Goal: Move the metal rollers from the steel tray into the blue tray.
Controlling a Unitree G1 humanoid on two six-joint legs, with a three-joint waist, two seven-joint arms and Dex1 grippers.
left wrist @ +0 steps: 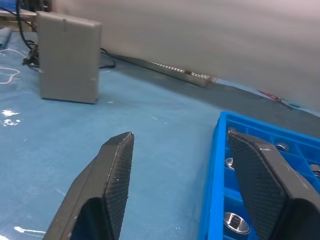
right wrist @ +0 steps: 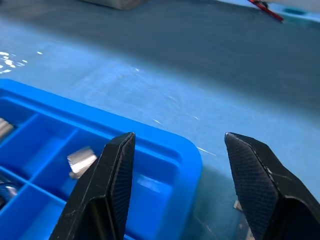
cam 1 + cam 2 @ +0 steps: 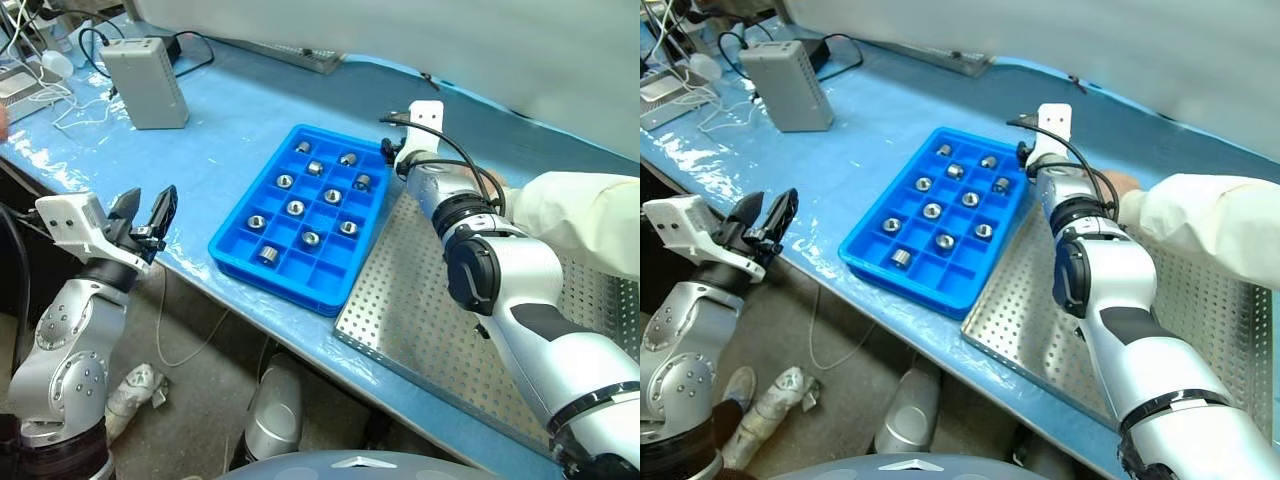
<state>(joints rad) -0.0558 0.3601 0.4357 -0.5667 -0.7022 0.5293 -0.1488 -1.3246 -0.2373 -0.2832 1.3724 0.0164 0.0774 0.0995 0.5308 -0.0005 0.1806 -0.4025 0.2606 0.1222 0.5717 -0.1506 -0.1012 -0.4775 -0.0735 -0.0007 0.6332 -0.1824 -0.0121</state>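
Note:
The blue tray (image 3: 255,185) lies in the middle of the blue table, and several metal rollers (image 3: 295,208) sit one to a compartment in it. The steel tray (image 3: 410,300) lies directly to its right, partly covered by my right arm. My right gripper (image 2: 177,145) hovers open over the blue tray's far right corner with nothing between its fingers; a roller (image 2: 81,160) lies in the compartment just beside it. My left gripper (image 3: 152,200) is open and empty, off the table's front edge to the left of the blue tray (image 1: 215,165).
A person's cream sleeve (image 3: 590,220) and hand (image 3: 1120,183) reach over the steel tray's far side, close to my right wrist. A grey box (image 3: 147,82) and cables (image 3: 70,105) stand at the far left, and a metal strip (image 3: 300,55) lies along the back.

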